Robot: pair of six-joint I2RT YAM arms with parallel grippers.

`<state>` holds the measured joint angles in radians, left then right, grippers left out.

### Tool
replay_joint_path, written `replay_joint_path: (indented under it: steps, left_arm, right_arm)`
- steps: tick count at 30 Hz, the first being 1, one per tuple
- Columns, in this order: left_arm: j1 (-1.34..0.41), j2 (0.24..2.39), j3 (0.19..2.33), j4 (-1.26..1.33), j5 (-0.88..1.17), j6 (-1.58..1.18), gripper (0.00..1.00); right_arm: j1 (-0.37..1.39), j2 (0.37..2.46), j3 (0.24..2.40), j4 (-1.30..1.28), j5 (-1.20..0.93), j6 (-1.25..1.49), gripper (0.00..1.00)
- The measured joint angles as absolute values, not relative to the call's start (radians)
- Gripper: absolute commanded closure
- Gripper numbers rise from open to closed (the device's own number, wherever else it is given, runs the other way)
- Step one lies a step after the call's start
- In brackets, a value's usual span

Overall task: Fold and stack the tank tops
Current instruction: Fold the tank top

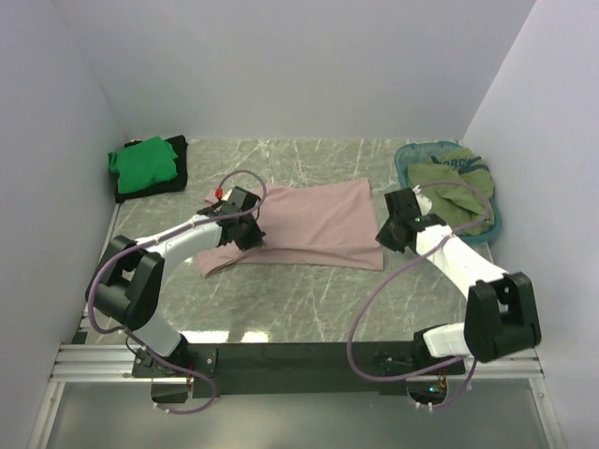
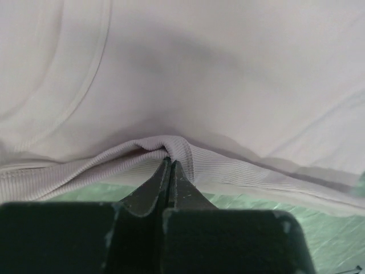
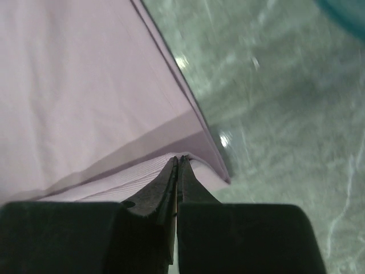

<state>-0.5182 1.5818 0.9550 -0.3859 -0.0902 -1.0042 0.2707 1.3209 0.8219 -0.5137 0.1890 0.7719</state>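
A dusty pink tank top (image 1: 314, 224) lies spread across the middle of the table. My left gripper (image 1: 245, 232) is shut on a pinched fold of its ribbed edge (image 2: 171, 149) at the left end. My right gripper (image 1: 398, 232) is shut on the pink top's edge (image 3: 159, 165) near its right corner. A bright green top (image 1: 142, 162) lies folded on a black top (image 1: 174, 178) at the back left. An olive green top (image 1: 456, 192) lies heaped in the teal basket (image 1: 494, 224) at the back right.
White walls close in the table on the left, back and right. The marble tabletop (image 1: 309, 299) shows bare in front of the pink top. Cables loop from both arms over the near table.
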Motion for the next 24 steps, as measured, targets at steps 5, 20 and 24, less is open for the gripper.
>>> replay_joint_path:
  steps: [5,20,24]
  left_arm:
    - [-0.479,1.606,1.029,-0.390,-0.066,-0.969,0.99]
    - [-0.420,1.728,1.134,-0.425,-0.014,-0.936,0.99]
    - [-0.397,1.753,1.159,-0.427,0.004,-0.929,0.99]
  right_arm:
    - [0.244,1.415,0.912,-0.471,0.180,0.741,1.00]
    - [0.221,1.578,1.053,-0.439,0.153,0.719,1.00]
    - [0.213,1.620,1.095,-0.427,0.150,0.719,1.00]
